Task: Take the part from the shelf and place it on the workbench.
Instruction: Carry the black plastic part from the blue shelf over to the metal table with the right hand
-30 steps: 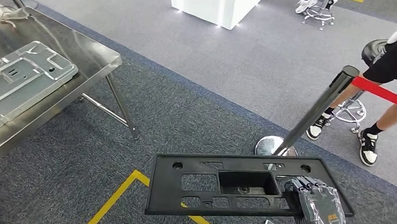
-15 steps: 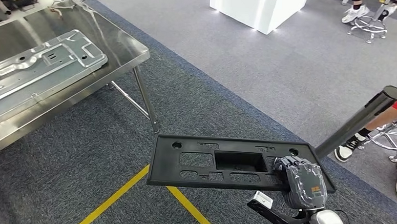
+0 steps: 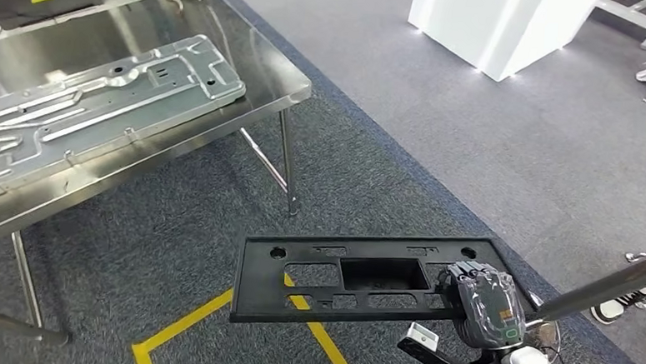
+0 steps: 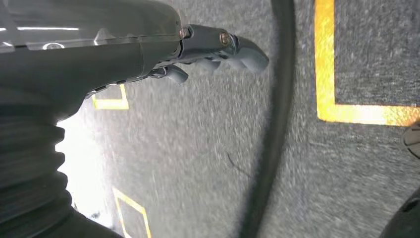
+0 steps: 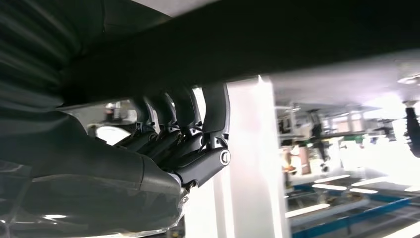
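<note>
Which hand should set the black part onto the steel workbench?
Right. The right hand already grips the black part at one end; the left hand hangs over the carpet, away from the workbench.

The right hand point(image 3: 484, 300) covers the near right corner of the black part point(image 3: 356, 277). The steel workbench point(image 3: 249, 103) runs off the left edge.

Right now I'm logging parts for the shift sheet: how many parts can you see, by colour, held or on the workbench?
Black plastic panel, held by the right robot hand: 1
Silver stamped metal panel, lying on the steel workbench: 1
Total: 2
</note>
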Controlling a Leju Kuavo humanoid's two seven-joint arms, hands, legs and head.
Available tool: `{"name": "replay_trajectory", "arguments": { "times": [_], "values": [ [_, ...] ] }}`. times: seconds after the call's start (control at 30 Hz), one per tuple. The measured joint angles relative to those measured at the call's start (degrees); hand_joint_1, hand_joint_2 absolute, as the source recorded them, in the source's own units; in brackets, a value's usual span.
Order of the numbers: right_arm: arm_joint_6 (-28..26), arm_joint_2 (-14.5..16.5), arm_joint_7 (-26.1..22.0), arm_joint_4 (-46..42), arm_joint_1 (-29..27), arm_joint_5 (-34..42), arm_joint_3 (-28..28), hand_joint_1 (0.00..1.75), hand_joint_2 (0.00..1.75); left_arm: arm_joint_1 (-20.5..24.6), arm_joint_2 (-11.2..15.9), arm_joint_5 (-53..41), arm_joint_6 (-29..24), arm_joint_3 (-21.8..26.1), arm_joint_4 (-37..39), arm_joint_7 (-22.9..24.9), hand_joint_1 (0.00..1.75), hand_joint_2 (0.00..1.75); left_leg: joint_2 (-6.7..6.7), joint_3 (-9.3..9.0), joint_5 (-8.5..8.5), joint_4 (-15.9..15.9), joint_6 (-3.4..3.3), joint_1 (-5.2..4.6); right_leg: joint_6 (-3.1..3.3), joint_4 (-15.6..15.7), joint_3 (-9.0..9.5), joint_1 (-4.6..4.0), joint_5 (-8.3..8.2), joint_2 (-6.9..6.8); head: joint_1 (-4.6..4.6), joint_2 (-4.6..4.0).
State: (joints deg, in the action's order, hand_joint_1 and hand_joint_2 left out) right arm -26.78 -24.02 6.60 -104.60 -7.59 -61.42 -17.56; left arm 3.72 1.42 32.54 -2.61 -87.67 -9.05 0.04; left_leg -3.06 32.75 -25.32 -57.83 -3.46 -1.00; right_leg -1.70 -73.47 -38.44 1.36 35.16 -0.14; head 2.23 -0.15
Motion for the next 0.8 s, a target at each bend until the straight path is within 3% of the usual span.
{"name": "replay_trajectory", "arguments": {
  "times": [0.07, 0.13, 0.2, 0.27, 0.33, 0.4, 0.47, 0.5, 0.53, 0.57, 0.63, 0.7, 0.77, 0.8],
  "values": [
    [0.0, -0.3, -0.3, 0.0, -0.1, 0.4, 0.0, 1.59, 1.75, 0.0, -0.2, 0.1, 0.0, 0.0, 0.0, 0.0, 0.00, 1.75, -1.74, -0.13, -0.60, -0.8, 0.48, 0.26, -0.42, 5.1, 1.52, 0.41, -4.36, 0.75, 0.00, 0.00],
    [-0.1, -0.4, -0.5, 0.0, 0.2, 0.9, -0.1, 1.59, 1.75, 0.0, -0.3, 0.1, -0.1, 0.0, 0.0, 0.1, 0.00, 1.75, -3.26, 0.28, -1.38, -2.0, 1.21, 0.42, -0.61, 10.8, 3.83, 0.84, -6.95, 3.35, 0.02, 0.00],
    [-0.1, -0.5, -0.6, 0.0, 0.4, 1.1, -0.2, 1.59, 1.75, 0.1, -0.3, 0.2, -0.3, 0.0, 0.0, 0.2, 0.00, 1.75, -4.54, 0.96, -1.70, -2.6, 1.91, 0.54, -0.19, 12.3, 4.46, 0.79, -6.73, 4.63, 0.03, 0.00],
    [-0.2, -0.6, -0.6, -0.1, 0.6, 1.1, -0.3, 1.59, 1.75, -0.1, -0.4, 0.3, -0.4, 0.0, 0.0, 0.2, 0.00, 1.75, -5.10, 1.27, -1.73, -2.7, 2.48, 0.75, 0.63, 12.6, 4.65, 0.65, -6.72, 3.31, 0.02, 0.00],
    [-0.2, -0.6, -0.7, -0.1, 0.8, 1.2, -0.3, 1.59, 1.75, -0.2, -0.5, 0.4, -0.4, 0.0, 0.0, 0.2, 0.00, 1.75, -2.07, 2.21, -2.86, -4.7, 3.11, 0.70, 1.39, 13.0, 5.19, 0.64, -6.67, 1.82, 0.04, 0.00],
    [-0.2, -0.6, -0.7, -0.2, 0.9, 1.3, -0.4, 1.59, 1.75, 0.0, -0.5, 0.4, -0.4, 0.0, 0.0, 0.3, 0.00, 1.75, 1.68, 5.10, -5.58, -10.4, 3.66, 0.80, 1.89, 13.3, 5.69, 0.40, -6.42, 0.17, 0.05, 0.00],
    [-0.2, -0.6, -0.8, -0.1, 1.0, 1.5, -0.5, 1.59, 1.75, 0.1, -0.6, 0.4, -0.4, 0.0, 0.0, 0.3, 0.00, 1.75, 2.54, 8.62, -7.56, -16.4, 3.91, 1.13, 2.14, 13.3, 5.98, 0.15, -6.06, -1.56, 0.04, 0.00],
    [-0.2, -0.6, -0.9, -0.1, 1.1, 1.6, -0.5, 1.59, 1.75, 0.1, -0.6, 0.5, -0.4, 0.0, 0.0, 0.3, 0.00, 1.75, 2.64, 9.36, -7.19, -17.3, 3.92, 1.21, 2.17, 13.3, 6.17, 0.06, -5.84, -2.41, 0.04, 0.00],
    [-0.2, -0.6, -1.0, -0.1, 1.2, 1.8, -0.6, 1.59, 1.75, 0.0, -0.6, 0.5, -0.4, 0.0, 0.0, 0.3, 0.00, 1.75, 2.78, 9.00, -5.76, -16.1, 3.82, 1.24, 2.15, 13.3, 6.45, -0.01, -5.60, -3.22, 0.04, 0.00],
    [-0.3, -0.6, -1.1, -0.1, 1.3, 2.0, -0.6, 1.59, 1.75, 0.0, -0.6, 0.5, -0.4, 0.0, 0.0, 0.3, 0.00, 1.75, 3.27, 7.57, -3.56, -12.9, 3.57, 1.17, 2.09, 13.3, 6.81, -0.08, -5.33, -3.97, 0.04, 0.00],
    [-0.4, -0.6, -1.2, -0.1, 1.7, 2.3, -0.6, 1.59, 1.75, 0.0, -0.6, 0.5, -0.5, 0.0, 0.0, 0.3, 0.00, 1.75, 5.83, 4.16, -0.58, -5.8, 2.79, 0.56, 1.80, 13.4, 7.51, -0.27, -4.80, -5.30, 0.04, 0.00],
    [-0.6, -0.6, -1.3, 0.0, 2.0, 2.5, -0.7, 1.59, 1.75, 0.1, -0.6, 0.5, -0.5, 0.0, 0.0, 0.3, 0.00, 1.75, 7.31, 2.88, -0.31, -3.1, 2.04, -0.17, 1.26, 13.7, 8.00, -0.47, -4.49, -6.48, 0.04, 0.00],
    [-0.7, -0.6, -1.4, 0.1, 2.2, 2.6, -0.7, 1.59, 1.75, 0.0, -0.6, 0.4, -0.5, 0.0, 0.0, 0.3, 0.00, 1.75, 6.00, 2.63, -0.23, -2.4, 1.44, -0.16, 0.60, 14.2, 8.76, -0.59, -4.23, -7.69, 0.05, 0.00],
    [-0.7, -0.6, -1.4, 0.1, 2.4, 2.6, -0.7, 1.59, 1.75, -0.1, -0.6, 0.4, -0.5, 0.0, 0.0, 0.3, 0.00, 1.75, 5.26, 2.14, -0.08, -1.7, 1.19, 0.00, 0.31, 14.2, 9.20, -0.53, -3.95, -7.27, 0.04, 0.00]
  ]
}}
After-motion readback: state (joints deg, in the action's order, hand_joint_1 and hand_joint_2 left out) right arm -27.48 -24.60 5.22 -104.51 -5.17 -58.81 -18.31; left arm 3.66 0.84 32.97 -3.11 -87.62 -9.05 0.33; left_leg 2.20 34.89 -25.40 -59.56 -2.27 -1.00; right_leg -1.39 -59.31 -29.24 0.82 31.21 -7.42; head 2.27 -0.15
